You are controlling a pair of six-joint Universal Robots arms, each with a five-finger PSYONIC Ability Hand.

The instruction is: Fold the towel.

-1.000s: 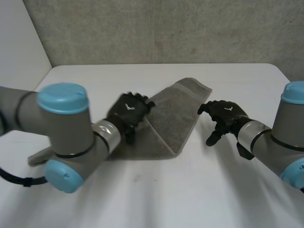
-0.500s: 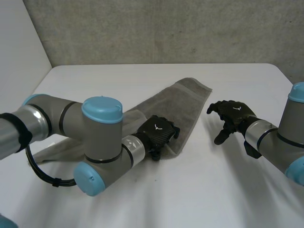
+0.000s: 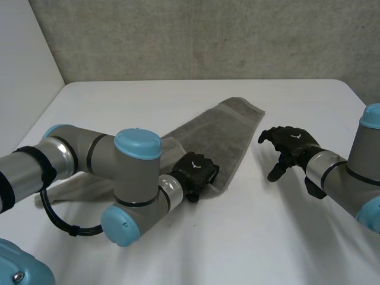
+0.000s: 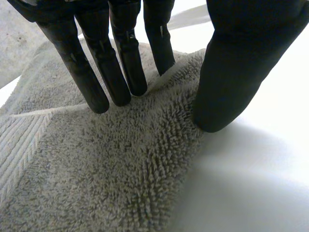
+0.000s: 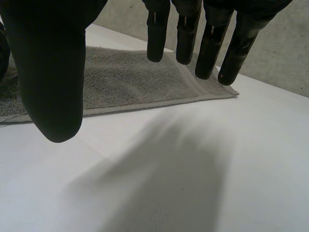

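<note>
Meanwhile, a grey terry-cloth towel [image 3: 222,130] is seen laid slantwise on the white bench [image 3: 249,237], running from near the left edge toward the middle of the far edge. The left robot hand [image 3: 195,170] is set on the towel's corner nearest the front edge. Its fingers [image 4: 120,72] are held straight with the tips pressed into the pile. Its thumb [image 4: 224,87] is set against the towel's edge where it meets the bench, and no closed grip is seen. The right robot hand [image 3: 289,142] is held open and empty over bare bench, just beside the towel's right-hand long edge and apart from it.

Trouble is judged most likely at the corner. If the thumb is not worked under the thick pile, the edge may be pushed and bunched rather than lifted. With the far end pinned by nothing, the whole towel could be dragged across the smooth bench and the fold left crooked. If the corner is raised loosely, it may slip out partway over.

Behind the bench a rough grey wall [image 3: 208,35] is seen, and a plain white panel [image 3: 24,53] by the left edge. The left arm [image 3: 89,163] lies across the towel's left-hand end, so that part is hidden and any fold toward it is obstructed.
</note>
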